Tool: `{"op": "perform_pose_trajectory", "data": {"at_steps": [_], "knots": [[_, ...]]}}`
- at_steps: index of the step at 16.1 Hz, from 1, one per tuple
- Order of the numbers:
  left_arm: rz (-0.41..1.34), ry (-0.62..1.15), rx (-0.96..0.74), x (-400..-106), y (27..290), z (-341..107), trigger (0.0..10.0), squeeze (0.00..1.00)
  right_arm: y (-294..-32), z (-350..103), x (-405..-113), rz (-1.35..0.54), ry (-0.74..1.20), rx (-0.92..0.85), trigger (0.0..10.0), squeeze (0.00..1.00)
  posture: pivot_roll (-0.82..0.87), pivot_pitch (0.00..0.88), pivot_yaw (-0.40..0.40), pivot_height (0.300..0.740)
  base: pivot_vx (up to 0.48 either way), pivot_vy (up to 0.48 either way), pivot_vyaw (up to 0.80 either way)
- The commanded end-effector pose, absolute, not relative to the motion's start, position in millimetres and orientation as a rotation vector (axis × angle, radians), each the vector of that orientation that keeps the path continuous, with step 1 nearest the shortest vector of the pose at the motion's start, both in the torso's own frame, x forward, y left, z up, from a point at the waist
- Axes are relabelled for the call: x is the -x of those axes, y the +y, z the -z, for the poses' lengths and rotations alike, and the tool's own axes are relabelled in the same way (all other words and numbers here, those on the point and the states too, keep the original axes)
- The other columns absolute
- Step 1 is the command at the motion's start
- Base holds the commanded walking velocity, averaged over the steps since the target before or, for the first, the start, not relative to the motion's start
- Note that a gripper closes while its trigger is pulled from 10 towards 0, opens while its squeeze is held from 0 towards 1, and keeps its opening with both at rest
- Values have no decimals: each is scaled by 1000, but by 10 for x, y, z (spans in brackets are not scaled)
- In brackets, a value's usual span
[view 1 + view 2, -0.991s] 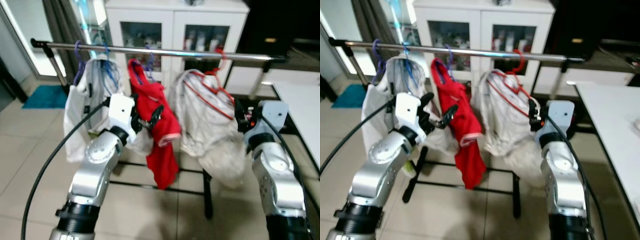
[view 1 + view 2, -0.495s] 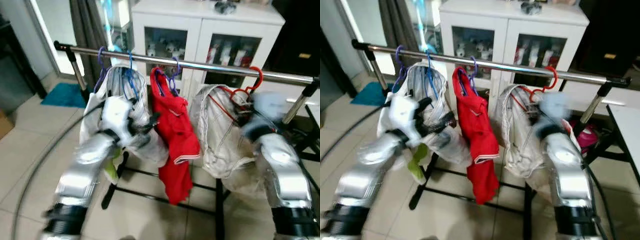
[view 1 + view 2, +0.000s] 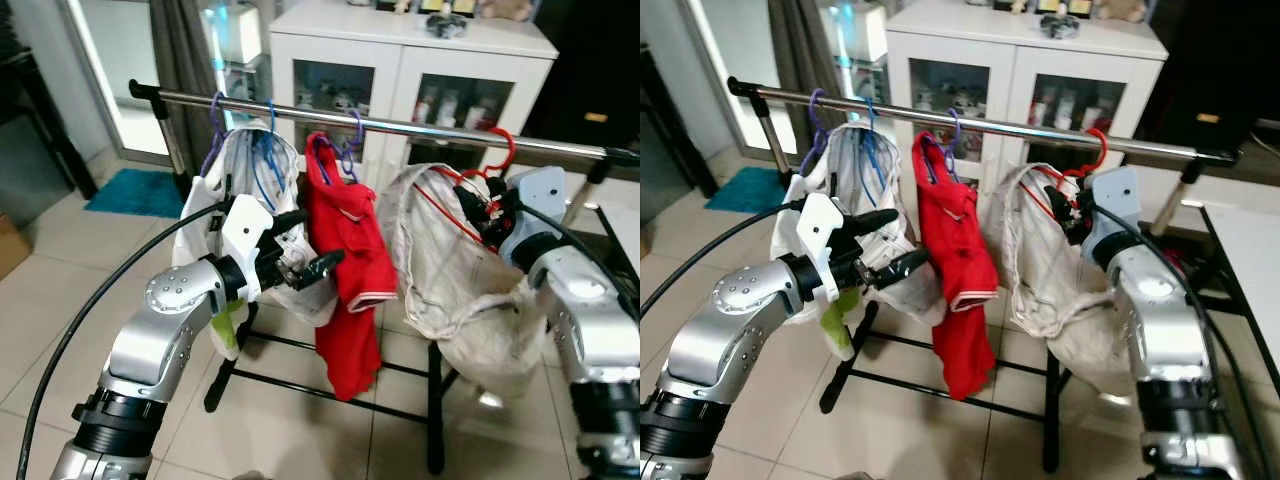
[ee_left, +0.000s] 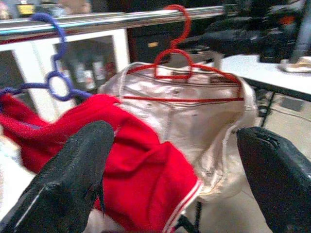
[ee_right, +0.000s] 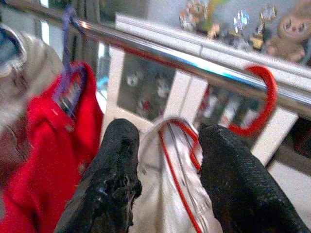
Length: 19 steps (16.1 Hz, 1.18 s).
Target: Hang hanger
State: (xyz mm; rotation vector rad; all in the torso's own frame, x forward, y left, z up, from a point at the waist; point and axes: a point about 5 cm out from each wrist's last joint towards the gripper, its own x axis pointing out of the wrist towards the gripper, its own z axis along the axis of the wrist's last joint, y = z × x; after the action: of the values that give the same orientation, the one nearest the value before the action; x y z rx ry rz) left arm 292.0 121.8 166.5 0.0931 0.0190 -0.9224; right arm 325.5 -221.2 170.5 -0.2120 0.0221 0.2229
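Hanging looks all but done: the red hanger hooks over the rail with its pale garment, so the right gripper, fingers open near the hanger, should back away gently without tugging. The left gripper waits spread open by the red shirt. Both wrist views show the hook seated.

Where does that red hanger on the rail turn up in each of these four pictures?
Left eye view: red hanger, right of centre, hooked on the rail.
Right eye view, right of centre.
Left wrist view, upper middle, above the pale garment.
Right wrist view, hook at right.
Shared landmark: the rail.
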Motion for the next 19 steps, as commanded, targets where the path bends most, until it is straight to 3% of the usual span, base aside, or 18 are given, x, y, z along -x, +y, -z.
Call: {"op": "perform_pose_trajectory", "data": {"at_steps": [1,4,11,19], "knots": [[959,9,-112,-2946,1193,-1727,10000,0,-2301,-1696,-3293,-210,55,218,10000,0,-77,6,-2,740,0,0,0],[1004,14,-129,-2932,1187,-1733,10000,0,-2449,-1687,-3388,-185,83,225,10000,0,-77,4,-1,740,0,0,0],[1085,28,-136,-2914,1184,-1758,10000,0,-2523,-1785,-3680,-399,79,90,10000,0,-67,9,6,740,0,0,0],[1106,34,-142,-2917,1172,-1765,10000,0,-2499,-1741,-3786,-396,147,193,10000,0,-64,8,7,740,0,0,0]]}}
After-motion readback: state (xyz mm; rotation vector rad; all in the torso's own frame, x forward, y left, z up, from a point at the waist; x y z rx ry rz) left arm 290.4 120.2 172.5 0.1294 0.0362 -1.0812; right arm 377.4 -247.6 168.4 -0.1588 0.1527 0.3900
